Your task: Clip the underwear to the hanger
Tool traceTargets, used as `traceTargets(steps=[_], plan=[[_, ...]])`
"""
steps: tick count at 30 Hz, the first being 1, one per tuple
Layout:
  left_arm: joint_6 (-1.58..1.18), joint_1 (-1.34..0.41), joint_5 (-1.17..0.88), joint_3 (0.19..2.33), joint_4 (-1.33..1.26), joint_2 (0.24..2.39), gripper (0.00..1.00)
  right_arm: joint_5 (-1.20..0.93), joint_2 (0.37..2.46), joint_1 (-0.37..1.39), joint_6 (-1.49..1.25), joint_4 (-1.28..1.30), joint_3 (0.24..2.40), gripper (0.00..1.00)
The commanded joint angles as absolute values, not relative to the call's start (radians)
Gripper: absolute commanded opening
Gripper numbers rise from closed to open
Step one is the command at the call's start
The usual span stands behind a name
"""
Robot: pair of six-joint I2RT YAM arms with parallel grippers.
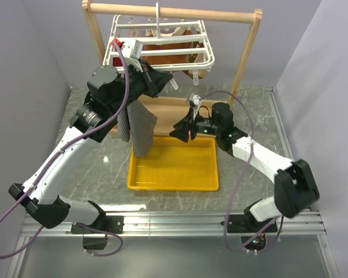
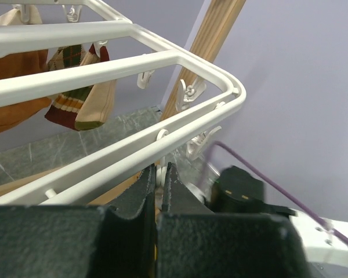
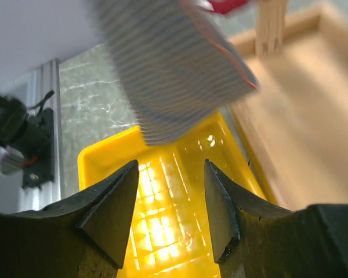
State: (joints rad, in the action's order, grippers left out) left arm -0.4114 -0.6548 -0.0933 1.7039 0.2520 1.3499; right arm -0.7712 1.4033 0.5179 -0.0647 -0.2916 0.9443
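Observation:
The white grid hanger hangs from the wooden stand's top bar; its rim also shows in the left wrist view. The grey striped underwear hangs down from under the hanger's front rim, over the tray's left end; its top edge is hidden behind my left gripper. My left gripper is at the front rim, its jaws nearly closed on a small white clip. My right gripper is open and empty above the tray, apart from the underwear, which hangs ahead of its open jaws.
A yellow tray lies below, also in the right wrist view. The wooden frame stand and its base board are behind it. Orange-brown garments and a patterned sock hang from the hanger. Grey walls close both sides.

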Motion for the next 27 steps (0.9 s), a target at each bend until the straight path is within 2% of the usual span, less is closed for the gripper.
traceTargets(steps=[1, 4, 5, 9, 10, 12, 18, 27], plan=[[-0.396, -0.647, -0.121, 1.706, 0.216, 1.312, 0.00, -0.865, 1.505, 0.462, -0.308, -0.405, 1.034, 0.56], [-0.394, -0.649, -0.126, 1.704, 0.216, 1.309, 0.00, -0.969, 1.603, 0.428, -0.516, -0.598, 1.045, 0.58], [-0.394, -0.649, -0.126, 1.703, 0.216, 1.308, 0.00, -1.014, 1.624, 0.425, -0.550, -0.709, 1.046, 0.59], [-0.405, -0.647, -0.136, 1.686, 0.203, 1.302, 0.00, -1.104, 1.727, 0.407, -0.621, -0.883, 1.042, 0.62], [-0.406, -0.649, -0.140, 1.687, 0.206, 1.304, 0.00, -1.136, 1.749, 0.405, -0.646, -0.928, 1.046, 0.67], [-0.407, -0.647, -0.140, 1.692, 0.207, 1.305, 0.00, -1.186, 1.805, 0.402, -0.734, -1.058, 1.061, 0.71], [-0.408, -0.641, -0.138, 1.697, 0.218, 1.299, 0.00, -1.174, 1.952, 0.400, -0.970, -1.422, 1.097, 0.76], [-0.411, -0.629, -0.156, 1.694, 0.218, 1.295, 0.00, -1.045, 2.101, 0.400, -1.061, -1.529, 1.150, 0.77]])
